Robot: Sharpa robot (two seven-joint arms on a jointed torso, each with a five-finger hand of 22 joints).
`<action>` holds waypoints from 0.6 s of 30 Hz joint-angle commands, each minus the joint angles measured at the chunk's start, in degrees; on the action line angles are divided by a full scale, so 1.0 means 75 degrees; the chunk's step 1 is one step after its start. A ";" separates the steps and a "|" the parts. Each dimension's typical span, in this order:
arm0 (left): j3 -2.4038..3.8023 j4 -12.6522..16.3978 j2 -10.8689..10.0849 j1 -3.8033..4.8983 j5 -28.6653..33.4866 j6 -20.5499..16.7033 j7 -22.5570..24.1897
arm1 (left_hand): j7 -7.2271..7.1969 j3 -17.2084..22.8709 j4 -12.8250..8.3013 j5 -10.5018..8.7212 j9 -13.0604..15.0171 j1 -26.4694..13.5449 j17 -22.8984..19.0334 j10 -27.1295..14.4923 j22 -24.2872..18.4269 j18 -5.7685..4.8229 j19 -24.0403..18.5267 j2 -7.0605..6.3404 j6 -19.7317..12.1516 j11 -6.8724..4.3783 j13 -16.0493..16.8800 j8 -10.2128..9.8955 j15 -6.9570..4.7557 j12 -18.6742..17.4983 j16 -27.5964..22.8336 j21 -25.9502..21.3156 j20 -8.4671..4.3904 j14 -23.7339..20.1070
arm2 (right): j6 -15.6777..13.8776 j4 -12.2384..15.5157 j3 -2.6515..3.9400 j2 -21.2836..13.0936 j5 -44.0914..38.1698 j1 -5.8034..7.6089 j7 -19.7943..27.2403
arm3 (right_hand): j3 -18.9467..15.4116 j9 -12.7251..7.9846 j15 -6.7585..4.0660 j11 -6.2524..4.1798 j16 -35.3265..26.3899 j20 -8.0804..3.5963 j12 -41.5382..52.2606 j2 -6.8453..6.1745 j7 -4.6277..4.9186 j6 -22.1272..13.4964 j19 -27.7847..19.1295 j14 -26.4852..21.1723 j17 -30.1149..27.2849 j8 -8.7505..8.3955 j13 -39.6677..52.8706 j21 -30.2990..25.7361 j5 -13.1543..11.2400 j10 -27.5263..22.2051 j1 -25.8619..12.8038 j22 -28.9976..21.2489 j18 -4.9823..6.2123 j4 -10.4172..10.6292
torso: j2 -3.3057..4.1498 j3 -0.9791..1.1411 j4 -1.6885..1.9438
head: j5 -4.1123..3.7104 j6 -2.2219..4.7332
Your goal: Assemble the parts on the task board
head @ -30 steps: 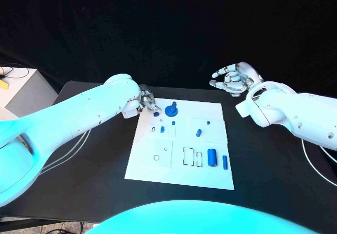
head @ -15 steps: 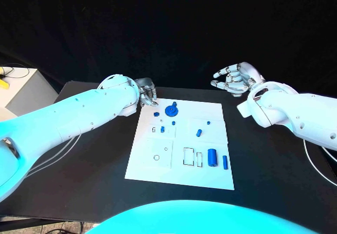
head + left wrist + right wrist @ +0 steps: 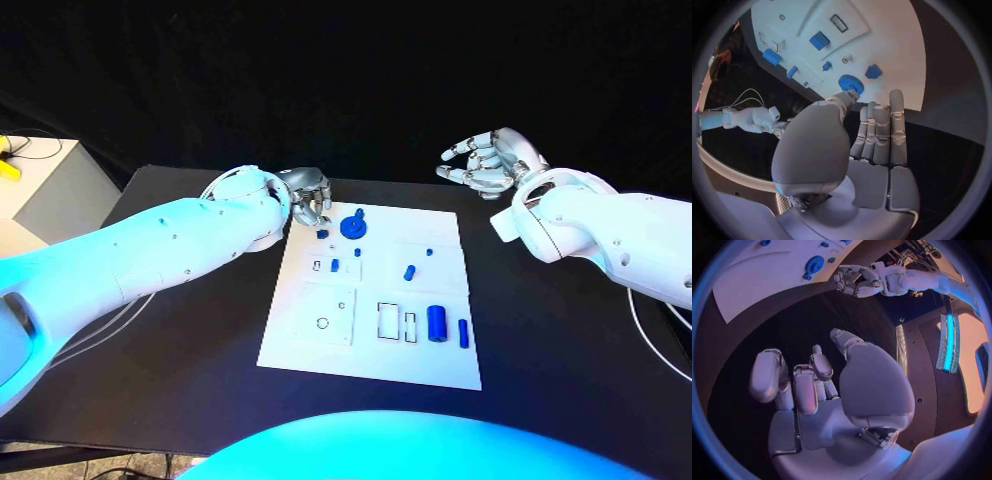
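Hovering off the task board (image 3: 433, 360) at its 11 o'clock corner, left hand (image 3: 306, 193), fingers loosely apart, empty; right hand (image 3: 488, 160) at 1 o'clock, likewise empty. Blue gear (image 3: 353, 228) beside left fingers (image 3: 879, 132): judged risk, knocking the gear when reaching for small parts

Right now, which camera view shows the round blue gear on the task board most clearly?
The left wrist view: the blue gear is large there, its toothed rim plain, just beyond the left hand. The head view shows it small near the task board far edge. The right wrist view shows a small blue disc.
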 commanded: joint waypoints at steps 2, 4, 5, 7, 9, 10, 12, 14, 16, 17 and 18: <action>-0.0030 -0.0007 0.0030 -0.0039 -0.0336 -0.0055 0.0187 | -0.0013 -0.0057 0.0068 -0.0036 -0.0172 -0.0011 -0.0015 -0.0029 -0.0029 0.0082 -0.0017 -0.0061 0.0171 -0.0004 -0.0070 -0.0095 0.0005 -0.0051 0.0018 -0.0066 0.0036 -0.0032 | 0.0012 0.0014 0.0003 -0.0004 -0.0038 0.0002 0.0048 | -0.0027 0.0012 0.0071 0.0003 0.0005 0.0017 0.0014 0.0057 -0.0004 -0.0045 -0.0019 0.0334 0.0654 0.0005 -0.0009 0.0026 0.0037 -0.0013 0.0008 0.0551 0.0099 0.0027 | 0.0000 0.0002 -0.0001 | -0.0017 0.0001; -0.0051 -0.0029 0.0051 -0.0071 -0.0380 0.0047 0.0086 | -0.0014 -0.0089 0.0088 -0.0044 -0.0247 -0.0021 0.0006 -0.0011 -0.0036 0.0084 -0.0003 -0.0075 0.0221 -0.0004 -0.0094 -0.0136 0.0004 -0.0051 0.0055 -0.0073 0.0036 -0.0005 | 0.0016 0.0014 0.0003 -0.0003 -0.0039 0.0002 0.0047 | -0.0027 0.0012 0.0071 0.0003 0.0005 0.0017 0.0014 0.0057 -0.0004 -0.0045 -0.0019 0.0334 0.0654 0.0005 -0.0009 0.0026 0.0037 -0.0013 0.0008 0.0551 0.0099 0.0027 | 0.0000 -0.0001 0.0000 | -0.0018 0.0001; -0.0060 -0.0041 0.0060 -0.0086 -0.0399 0.0073 0.0046 | -0.0011 -0.0108 0.0099 -0.0051 -0.0277 -0.0031 0.0019 -0.0001 -0.0038 0.0084 0.0003 -0.0084 0.0243 -0.0003 -0.0104 -0.0152 0.0004 -0.0050 0.0073 -0.0076 0.0037 0.0009 | 0.0018 0.0013 0.0003 -0.0003 -0.0039 0.0002 0.0046 | -0.0027 0.0012 0.0071 0.0003 0.0005 0.0017 0.0014 0.0057 -0.0004 -0.0045 -0.0019 0.0334 0.0654 0.0005 -0.0009 0.0026 0.0037 -0.0013 0.0008 0.0551 0.0099 0.0027 | 0.0001 -0.0001 0.0000 | -0.0019 0.0001; -0.0072 -0.0064 0.0076 -0.0111 -0.0430 0.0107 -0.0008 | -0.0006 -0.0128 0.0108 -0.0057 -0.0305 -0.0039 0.0035 0.0008 -0.0041 0.0084 0.0010 -0.0095 0.0263 0.0000 -0.0113 -0.0166 0.0006 -0.0049 0.0094 -0.0078 0.0038 0.0027 | 0.0020 0.0010 0.0003 -0.0002 -0.0040 0.0002 0.0044 | -0.0027 0.0012 0.0071 0.0003 0.0005 0.0017 0.0014 0.0057 -0.0004 -0.0045 -0.0019 0.0334 0.0654 0.0005 -0.0009 0.0026 0.0037 -0.0013 0.0008 0.0551 0.0099 0.0027 | 0.0004 -0.0003 -0.0002 | -0.0019 0.0001; -0.0082 -0.0091 0.0094 -0.0142 -0.0456 0.0152 -0.0074 | -0.0004 -0.0151 0.0116 -0.0062 -0.0342 -0.0038 0.0079 0.0031 -0.0044 0.0084 0.0023 -0.0098 0.0300 0.0001 -0.0123 -0.0179 0.0007 -0.0039 0.0137 -0.0080 0.0038 0.0066 | 0.0022 0.0007 0.0003 -0.0001 -0.0040 0.0002 0.0046 | -0.0027 0.0012 0.0071 0.0003 0.0005 0.0017 0.0014 0.0057 -0.0004 -0.0045 -0.0019 0.0334 0.0654 0.0005 -0.0009 0.0026 0.0037 -0.0013 0.0008 0.0551 0.0099 0.0027 | 0.0005 -0.0006 -0.0002 | -0.0033 0.0001; -0.0085 -0.0103 0.0103 -0.0155 -0.0465 0.0177 -0.0104 | -0.0005 -0.0170 0.0121 -0.0066 -0.0370 -0.0036 0.0099 0.0053 -0.0046 0.0085 0.0034 -0.0100 0.0334 -0.0001 -0.0128 -0.0184 0.0006 -0.0025 0.0163 -0.0081 0.0038 0.0089 | 0.0023 0.0006 0.0003 0.0000 -0.0040 0.0002 0.0047 | -0.0027 0.0012 0.0071 0.0003 0.0005 0.0017 0.0014 0.0057 -0.0004 -0.0045 -0.0019 0.0334 0.0654 0.0005 -0.0009 0.0026 0.0037 -0.0013 0.0008 0.0551 0.0099 0.0027 | 0.0003 -0.0007 -0.0004 | -0.0038 0.0001; -0.0090 -0.0130 0.0121 -0.0176 -0.0478 0.0231 -0.0167 | -0.0010 -0.0200 0.0133 -0.0072 -0.0401 -0.0044 0.0135 0.0075 -0.0049 0.0085 0.0046 -0.0106 0.0368 -0.0005 -0.0133 -0.0190 0.0004 -0.0008 0.0201 -0.0081 0.0038 0.0122 | 0.0024 0.0008 0.0003 0.0000 -0.0041 0.0002 0.0050 | -0.0027 0.0012 0.0071 0.0003 0.0005 0.0017 0.0014 0.0057 -0.0004 -0.0045 -0.0019 0.0334 0.0654 0.0005 -0.0009 0.0026 0.0037 -0.0013 0.0008 0.0551 0.0099 0.0027 | 0.0001 -0.0008 -0.0003 | -0.0046 0.0001; -0.0093 -0.0163 0.0144 -0.0189 -0.0491 0.0295 -0.0227 | -0.0014 -0.0221 0.0138 -0.0078 -0.0420 -0.0046 0.0199 0.0092 -0.0050 0.0086 0.0055 -0.0110 0.0389 -0.0009 -0.0132 -0.0193 0.0001 0.0009 0.0251 -0.0081 0.0037 0.0167 | 0.0025 0.0008 0.0003 0.0001 -0.0041 0.0002 0.0052 | -0.0027 0.0012 0.0071 0.0003 0.0005 0.0017 0.0014 0.0057 -0.0004 -0.0045 -0.0019 0.0334 0.0654 0.0005 -0.0009 0.0026 0.0037 -0.0013 0.0008 0.0551 0.0099 0.0027 | -0.0003 -0.0002 0.0002 | -0.0043 0.0001; -0.0095 -0.0197 0.0168 -0.0198 -0.0511 0.0361 -0.0280 | -0.0026 -0.0264 0.0151 -0.0088 -0.0457 -0.0048 0.0216 0.0124 -0.0052 0.0087 0.0072 -0.0110 0.0438 -0.0019 -0.0127 -0.0190 -0.0006 0.0052 0.0285 -0.0081 0.0033 0.0192 | 0.0026 0.0008 0.0003 0.0005 -0.0041 0.0002 0.0054 | -0.0027 0.0017 0.0070 0.0002 0.0001 0.0016 0.0019 0.0063 -0.0006 -0.0044 -0.0018 0.0333 0.0649 0.0020 -0.0005 0.0018 0.0043 -0.0007 0.0018 0.0549 0.0100 0.0030 | -0.0004 0.0001 0.0006 | -0.0040 0.0001; -0.0096 -0.0215 0.0182 -0.0202 -0.0519 0.0400 -0.0304 | -0.0028 -0.0270 0.0154 -0.0090 -0.0461 -0.0050 0.0216 0.0126 -0.0053 0.0087 0.0074 -0.0112 0.0442 -0.0020 -0.0127 -0.0191 -0.0007 0.0055 0.0287 -0.0081 0.0032 0.0193 | 0.0026 0.0008 0.0003 0.0007 -0.0041 0.0002 0.0056 | -0.0027 0.0017 0.0070 0.0002 0.0001 0.0016 0.0019 0.0063 -0.0006 -0.0044 -0.0018 0.0333 0.0649 0.0020 -0.0005 0.0018 0.0043 -0.0007 0.0018 0.0549 0.0100 0.0030 | -0.0003 0.0002 0.0004 | -0.0041 0.0001; -0.0097 -0.0232 0.0194 -0.0207 -0.0525 0.0432 -0.0327 | -0.0030 -0.0292 0.0164 -0.0099 -0.0475 -0.0063 0.0221 0.0126 -0.0054 0.0086 0.0078 -0.0119 0.0449 -0.0022 -0.0127 -0.0194 -0.0008 0.0064 0.0297 -0.0083 0.0031 0.0199 | 0.0026 0.0008 0.0003 0.0008 -0.0041 0.0002 0.0057 | -0.0027 0.0017 0.0070 0.0002 0.0001 0.0016 0.0019 0.0063 -0.0006 -0.0044 -0.0018 0.0333 0.0649 0.0020 -0.0005 0.0018 0.0043 -0.0007 0.0018 0.0549 0.0100 0.0030 | -0.0003 0.0001 0.0004 | -0.0044 0.0001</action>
